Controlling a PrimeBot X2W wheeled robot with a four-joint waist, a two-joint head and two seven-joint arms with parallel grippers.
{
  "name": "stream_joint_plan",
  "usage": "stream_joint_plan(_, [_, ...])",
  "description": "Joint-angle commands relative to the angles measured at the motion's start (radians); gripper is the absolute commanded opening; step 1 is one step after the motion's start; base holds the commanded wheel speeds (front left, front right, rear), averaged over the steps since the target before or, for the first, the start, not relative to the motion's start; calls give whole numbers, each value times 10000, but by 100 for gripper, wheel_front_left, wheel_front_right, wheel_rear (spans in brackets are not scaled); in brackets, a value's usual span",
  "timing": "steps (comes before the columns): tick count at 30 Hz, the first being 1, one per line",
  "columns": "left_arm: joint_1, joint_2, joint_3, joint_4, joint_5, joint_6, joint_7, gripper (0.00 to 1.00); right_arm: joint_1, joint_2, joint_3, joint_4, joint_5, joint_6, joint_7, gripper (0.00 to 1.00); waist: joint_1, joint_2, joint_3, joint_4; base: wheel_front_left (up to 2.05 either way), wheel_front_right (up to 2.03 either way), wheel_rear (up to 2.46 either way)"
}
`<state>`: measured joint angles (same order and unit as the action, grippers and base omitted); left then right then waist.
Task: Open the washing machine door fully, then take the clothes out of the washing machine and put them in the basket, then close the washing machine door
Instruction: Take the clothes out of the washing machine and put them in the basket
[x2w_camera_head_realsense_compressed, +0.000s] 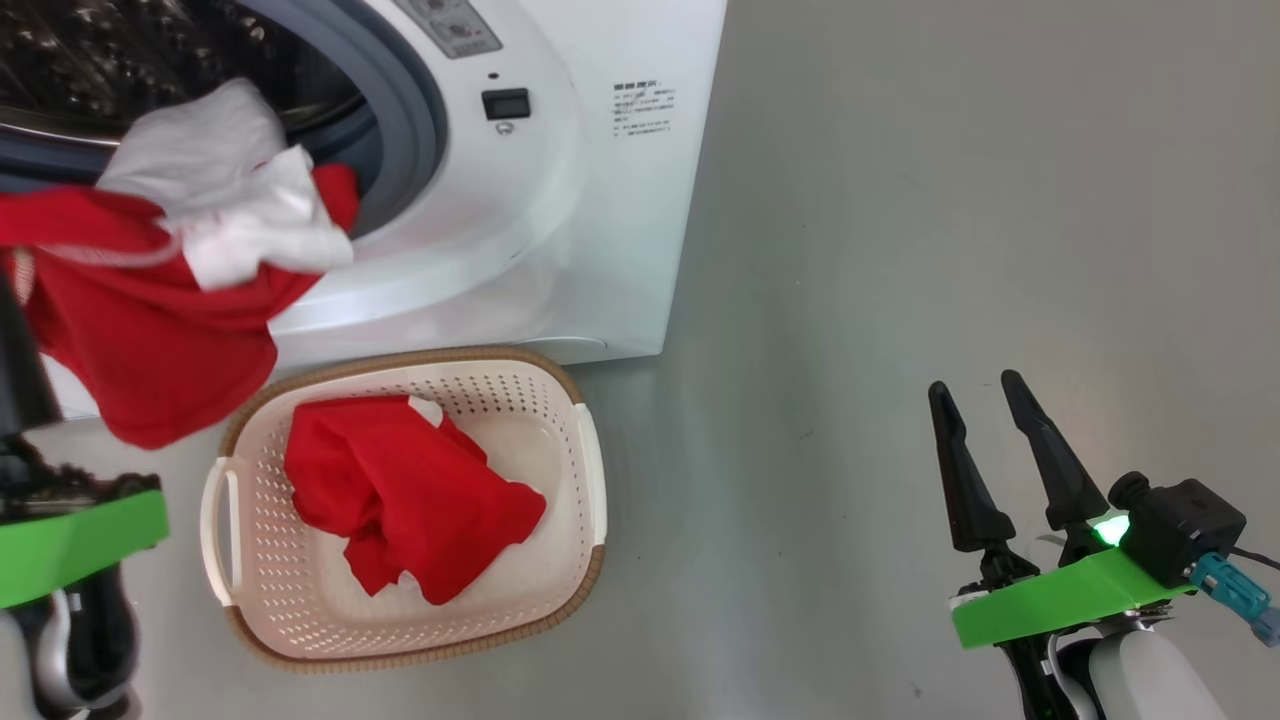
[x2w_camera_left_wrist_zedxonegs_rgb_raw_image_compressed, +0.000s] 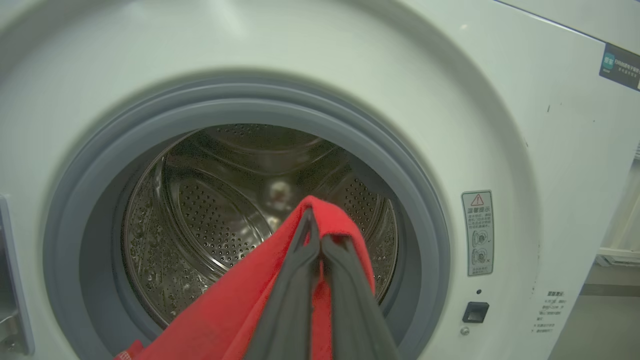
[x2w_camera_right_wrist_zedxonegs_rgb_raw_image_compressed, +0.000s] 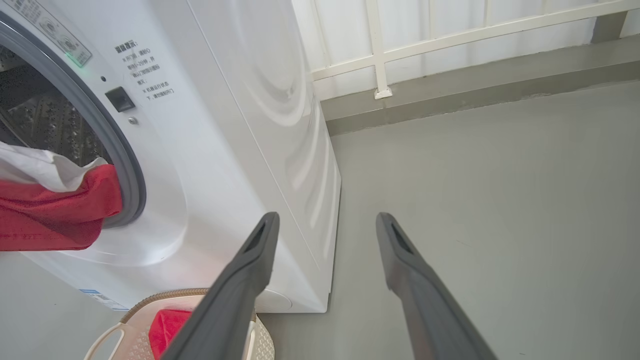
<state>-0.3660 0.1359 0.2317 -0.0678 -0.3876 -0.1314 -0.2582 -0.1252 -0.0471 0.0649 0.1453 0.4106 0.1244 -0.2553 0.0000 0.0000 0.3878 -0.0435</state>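
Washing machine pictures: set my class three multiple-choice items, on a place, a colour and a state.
1. Where is the basket?
A. on the floor before the washing machine
B. on top of it
C. in the drum
2. The garment in the basket is:
A. blue
B. green
C. red
3. The left gripper is:
A. open
B. shut on the clothes
C. resting in the basket
Answers: 1 A, it stands at the machine's foot; 2 C, red fabric lies in it; 3 B, it pinches red cloth.
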Motion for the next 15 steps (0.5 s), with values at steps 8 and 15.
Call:
stream_joint_plan(8, [459,339,-300,1391,122,8,-36,0,27,-31,308,-241,-61,63,-65,100,0,0,324,-140,0,0,0])
stream_joint_plan(15, [423,342,-986,3243,80,8,-36,0,-132,-31,429,-322,-15,63,-65,100,0,0,871,-214,0,0,0])
